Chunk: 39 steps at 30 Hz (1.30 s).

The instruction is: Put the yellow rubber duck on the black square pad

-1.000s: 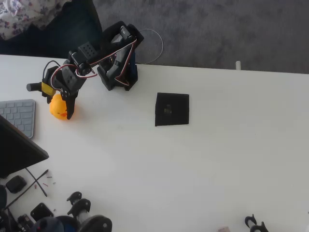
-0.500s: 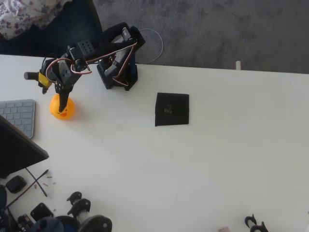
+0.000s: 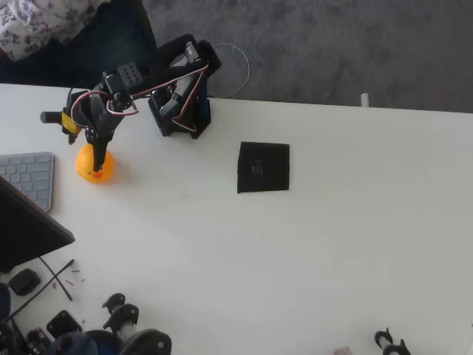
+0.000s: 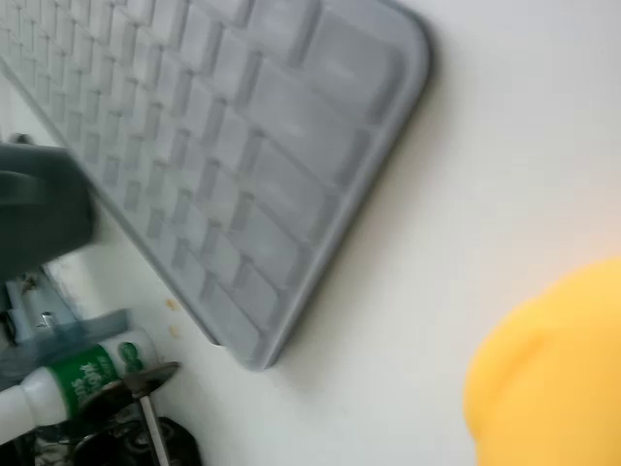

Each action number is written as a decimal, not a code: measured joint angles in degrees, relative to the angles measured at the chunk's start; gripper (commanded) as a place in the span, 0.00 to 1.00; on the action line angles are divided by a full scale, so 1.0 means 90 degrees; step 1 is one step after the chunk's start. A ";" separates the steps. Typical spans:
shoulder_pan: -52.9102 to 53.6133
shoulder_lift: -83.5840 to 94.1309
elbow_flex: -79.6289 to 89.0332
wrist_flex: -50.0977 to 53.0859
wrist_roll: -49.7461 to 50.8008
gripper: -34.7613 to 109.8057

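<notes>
The yellow rubber duck sits on the white table at the left, just right of the keyboard. My black gripper hangs over its top. The fingers form one narrow wedge with no gap between them, pointing down at the duck's middle and not straddling it. In the wrist view the duck is a yellow blur at the lower right corner, beside the keyboard's corner. The black square pad, with a small grey mark at its centre, lies flat well to the right of the duck, with bare table between them.
A grey keyboard lies left of the duck, and a dark laptop edge is below it. The arm's base stands at the table's back edge. Small dark tools clutter the lower left.
The gripper, which had a finger down the duck's right side, has drawn up and back and narrowed to a wedge. The duck has stayed in place.
</notes>
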 measured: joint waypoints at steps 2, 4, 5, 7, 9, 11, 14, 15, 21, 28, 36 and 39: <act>-0.0039 0.0000 0.0107 0.0000 0.0000 0.51; -0.0117 0.0000 0.0225 -0.0010 0.0000 0.51; -0.0127 0.0000 0.0332 -0.0010 0.0000 0.51; -0.0137 -0.0010 0.0400 -0.0010 0.0000 0.51; -0.0137 0.0000 0.0400 -0.0010 0.0000 0.51; -0.0137 0.0000 0.0420 -0.0010 0.0000 0.51; -0.0137 -0.0029 0.0479 -0.0264 0.0000 0.51; -0.0137 -0.0127 0.0508 -0.0400 0.0000 0.51; -0.0225 -0.1328 0.0518 -0.1104 0.0000 0.51; -0.0234 -0.1875 0.0479 -0.1348 0.0000 0.51; -0.0234 -0.1865 0.0479 -0.1357 -0.0039 0.38; -0.0234 -0.1865 0.0479 -0.1357 -0.0010 0.33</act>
